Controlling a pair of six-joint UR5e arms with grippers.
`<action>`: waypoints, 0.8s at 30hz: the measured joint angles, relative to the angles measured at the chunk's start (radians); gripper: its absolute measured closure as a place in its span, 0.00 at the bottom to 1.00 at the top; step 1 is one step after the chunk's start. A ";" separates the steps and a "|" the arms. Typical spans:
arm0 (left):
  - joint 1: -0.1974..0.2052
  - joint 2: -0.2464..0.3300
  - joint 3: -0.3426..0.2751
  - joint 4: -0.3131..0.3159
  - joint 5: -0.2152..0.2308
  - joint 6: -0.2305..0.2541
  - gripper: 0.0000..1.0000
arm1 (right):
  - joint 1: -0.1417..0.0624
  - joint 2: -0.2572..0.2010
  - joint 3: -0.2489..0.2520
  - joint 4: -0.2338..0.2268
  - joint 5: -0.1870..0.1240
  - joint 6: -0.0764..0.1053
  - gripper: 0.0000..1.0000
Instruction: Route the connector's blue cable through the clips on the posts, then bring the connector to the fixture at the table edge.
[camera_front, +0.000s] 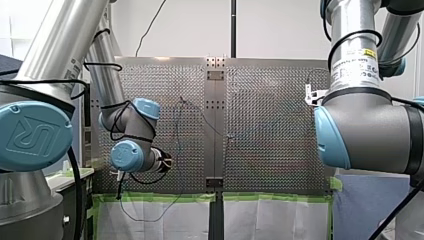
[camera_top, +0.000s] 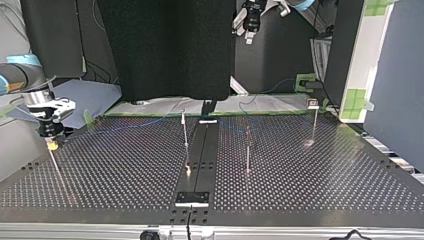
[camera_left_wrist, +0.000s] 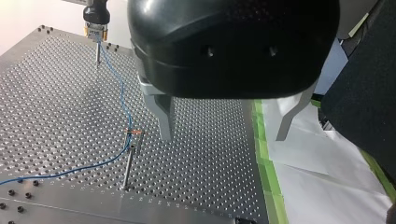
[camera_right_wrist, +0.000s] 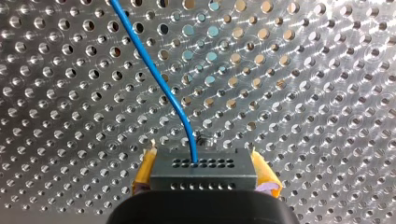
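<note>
In the front view the perforated metal table (camera_front: 270, 125) stands before a white wall, with green tape (camera_front: 150, 197) and white paper (camera_front: 270, 215) along its near edge. My left arm (camera_front: 125, 150) is over its left side and my right arm (camera_front: 360, 125) fills the right.

In the top view a black rail (camera_top: 200, 155) splits the table and thin posts (camera_top: 185, 131) stand on either side of it. A black panel (camera_top: 165, 45) rises behind. My right gripper (camera_top: 51, 142) is low at the far left.

In the left wrist view my left gripper (camera_left_wrist: 226, 123) hangs with its metal fingers (camera_left_wrist: 161, 112) wide apart, holding nothing. The blue cable (camera_left_wrist: 122, 93) bends at an orange clip (camera_left_wrist: 134, 133) atop a post (camera_left_wrist: 128, 163); whether it sits inside I cannot tell.

In the right wrist view yellow pads (camera_right_wrist: 144, 172) clamp the black connector (camera_right_wrist: 201, 170) just above the table.
</note>
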 joint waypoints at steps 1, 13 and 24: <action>0.000 0.000 0.000 0.000 0.000 0.000 0.02 | 0.000 0.000 0.000 0.000 0.000 0.000 1.00; 0.000 0.000 0.002 0.000 0.000 0.002 0.02 | 0.001 0.003 0.000 -0.010 0.001 0.000 0.80; 0.000 0.000 0.007 0.000 0.001 0.004 0.02 | 0.001 0.005 0.000 -0.014 0.002 -0.012 0.30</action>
